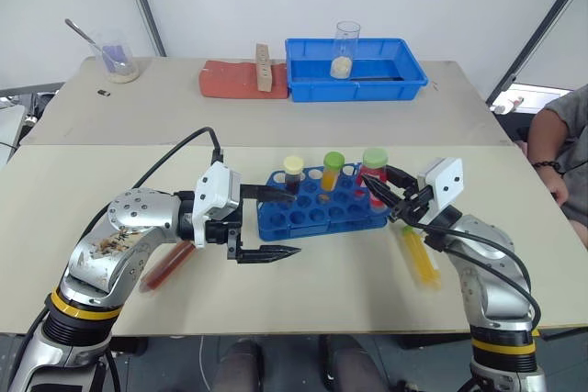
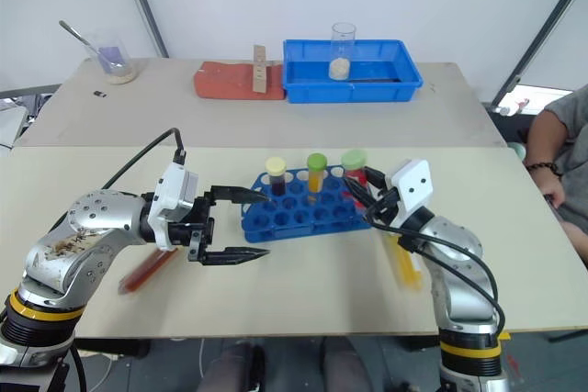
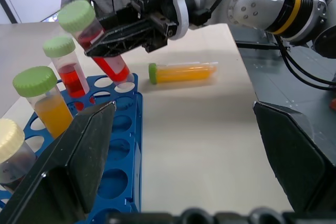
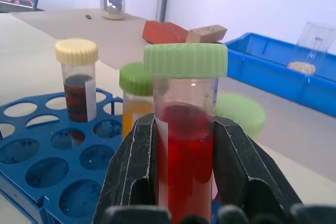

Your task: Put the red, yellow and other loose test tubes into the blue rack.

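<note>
Left eye view: the small bright blue plastic rack with round holes [image 1: 322, 205] sits mid-bench on the pale bench [image 1: 303, 291]. Three capped tubes stand in its back row: a cream-capped dark tube [image 1: 293, 173], a green-capped orange tube [image 1: 332, 170] and a green-capped red tube [image 1: 373, 164]. The left gripper [image 1: 273, 224] hangs at the rack's left end, fingers spread wide, nothing between them. The right gripper [image 1: 382, 191] is at the rack's right end, fingers clamped on another red-filled tube. A loose yellow tube [image 1: 421, 256] lies on the bench right of the rack, beside the right arm. A loose red tube [image 1: 167, 266] lies partly under the left arm. On the far bench: a large blue rectangular tray [image 1: 356, 70] with a clear beaker [image 1: 345, 49] in it, and a red block [image 1: 233, 80].

Left wrist view: the right gripper [image 3: 94, 48] holds its green-capped red tube [image 3: 97, 38] tilted, its tip at a hole on the rack's edge. The yellow tube lies flat just beyond.

Right wrist view: black fingers [image 4: 134, 163] pinch the red tube below its green cap, with the rack just behind.
</note>
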Controlling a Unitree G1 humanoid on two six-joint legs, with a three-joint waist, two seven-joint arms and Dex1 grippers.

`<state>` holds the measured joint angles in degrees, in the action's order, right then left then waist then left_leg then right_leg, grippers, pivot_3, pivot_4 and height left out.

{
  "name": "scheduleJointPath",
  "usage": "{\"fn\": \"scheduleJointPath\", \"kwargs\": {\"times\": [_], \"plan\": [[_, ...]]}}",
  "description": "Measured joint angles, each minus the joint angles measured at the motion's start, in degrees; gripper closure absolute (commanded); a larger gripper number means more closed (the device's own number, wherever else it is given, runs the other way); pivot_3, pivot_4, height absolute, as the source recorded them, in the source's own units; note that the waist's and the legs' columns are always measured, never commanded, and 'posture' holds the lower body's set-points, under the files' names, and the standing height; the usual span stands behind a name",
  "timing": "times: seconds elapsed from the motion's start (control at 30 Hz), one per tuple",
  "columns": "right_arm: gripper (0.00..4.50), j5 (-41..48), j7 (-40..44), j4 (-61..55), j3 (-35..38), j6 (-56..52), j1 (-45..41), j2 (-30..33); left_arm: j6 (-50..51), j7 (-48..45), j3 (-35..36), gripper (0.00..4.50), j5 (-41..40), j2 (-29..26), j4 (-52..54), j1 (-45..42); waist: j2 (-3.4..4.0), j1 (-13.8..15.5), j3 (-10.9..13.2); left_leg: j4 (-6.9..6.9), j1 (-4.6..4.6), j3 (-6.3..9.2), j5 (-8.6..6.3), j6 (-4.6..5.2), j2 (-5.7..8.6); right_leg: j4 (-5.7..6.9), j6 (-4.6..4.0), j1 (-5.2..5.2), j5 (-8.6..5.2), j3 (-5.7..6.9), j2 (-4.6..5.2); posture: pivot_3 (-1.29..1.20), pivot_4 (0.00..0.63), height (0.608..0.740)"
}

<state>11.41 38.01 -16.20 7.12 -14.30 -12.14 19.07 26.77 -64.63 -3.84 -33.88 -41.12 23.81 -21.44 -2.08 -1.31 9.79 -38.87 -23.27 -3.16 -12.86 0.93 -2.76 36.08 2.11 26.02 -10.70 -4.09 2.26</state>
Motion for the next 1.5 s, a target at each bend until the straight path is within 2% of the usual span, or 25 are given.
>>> {"fn": "scheduleJointPath", "kwargs": {"times": [0.33, 0.7, 1.03, 1.1, 1.33, 1.5], "plan": [[3.47, 0.1, -3.9, 1.9, -2.0, 5.1, 1.4, -0.7, 2.2, 0.6, -2.5, 0.00, 3.4, -2.6, 0.4, -0.8, 0.00, 0.0, 0.0, 0.00, 0.00, 0.00, 0.00, 0.00, -0.01, 0.00, -0.05, 0.00, -0.04, 0.00, 0.00, 0.00, 0.150, 0.740], [3.47, 2.1, -11.9, 3.3, -1.3, 8.2, 3.9, -7.7, 4.5, 1.5, -2.7, 0.00, 2.3, -2.5, 1.1, -1.2, 0.00, -0.3, 0.0, 0.00, 0.02, 0.02, 0.00, 0.00, -0.03, 0.01, -0.04, -0.01, -0.03, 0.01, -0.01, 0.00, 0.150, 0.740], [3.47, 2.3, -14.3, 3.3, -2.9, 10.1, 7.2, -9.6, 4.8, 2.7, -2.7, 0.00, 2.2, -2.1, 1.2, -1.2, 0.01, -1.0, 0.0, 0.02, 0.02, 0.05, 0.00, 0.00, -0.03, 0.00, -0.11, -0.01, -0.07, 0.02, -0.01, 0.00, 0.150, 0.740], [2.40, 2.6, -14.2, 3.2, -3.2, 10.7, 7.8, -9.6, 4.8, 2.8, -2.7, 0.00, 2.2, -2.0, 1.2, -1.2, 0.01, -1.1, 0.0, 0.04, 0.02, 0.06, 0.00, 0.00, -0.04, 0.01, -0.09, -0.01, -0.06, 0.02, -0.01, 0.00, 0.150, 0.740], [0.03, 2.8, -13.1, 2.7, -4.0, 9.1, 9.5, -5.7, 4.8, 3.6, -2.9, 0.00, 2.3, -1.4, 1.2, -1.2, 0.01, -1.1, 0.0, 0.05, 0.01, 0.04, 0.00, 0.00, -0.03, 0.00, -0.12, 0.00, -0.08, 0.01, -0.01, 0.00, 0.150, 0.740], [0.03, 3.5, -11.6, -4.1, -2.8, 4.4, 15.2, 0.9, 4.8, 4.7, -3.2, 0.00, 2.3, -1.1, 1.8, -1.2, 0.01, -0.7, 0.0, 0.05, -0.02, 0.04, 0.00, 0.00, -0.02, -0.02, -0.09, 0.00, -0.10, 0.01, 0.00, 0.00, 0.150, 0.740]]}}
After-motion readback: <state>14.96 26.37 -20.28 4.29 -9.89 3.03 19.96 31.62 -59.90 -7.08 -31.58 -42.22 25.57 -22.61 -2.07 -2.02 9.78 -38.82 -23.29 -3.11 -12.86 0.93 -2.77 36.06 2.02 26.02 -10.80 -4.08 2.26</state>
